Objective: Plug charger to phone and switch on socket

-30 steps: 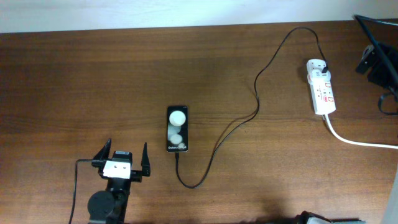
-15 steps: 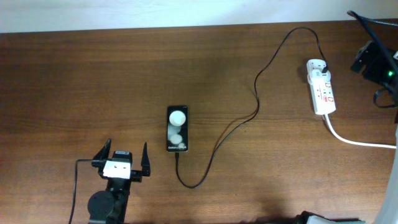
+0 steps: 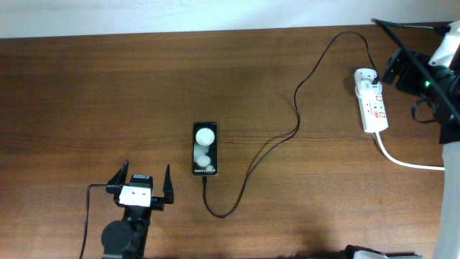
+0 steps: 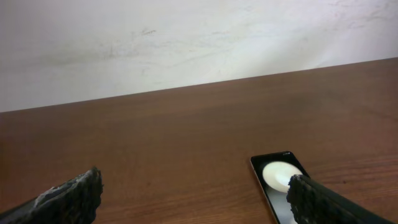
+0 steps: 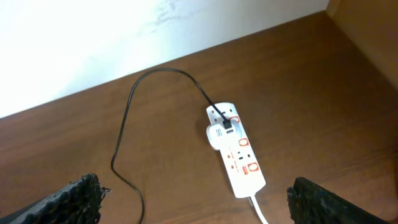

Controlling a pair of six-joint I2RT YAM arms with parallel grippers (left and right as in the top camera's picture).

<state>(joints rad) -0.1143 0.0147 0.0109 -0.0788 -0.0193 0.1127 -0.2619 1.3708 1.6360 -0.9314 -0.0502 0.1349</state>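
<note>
Charger [image 3: 297, 108] looks floppy, best pinched by its hard tip, maybe in the phone [image 3: 205, 150]; left gripper [image 3: 146, 173] and right gripper [image 5: 196, 202] gape empty.

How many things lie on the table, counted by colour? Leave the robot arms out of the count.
Black: 2, the phone and the charger.
White: 1, the socket with its cord.
Total: 3.
</note>
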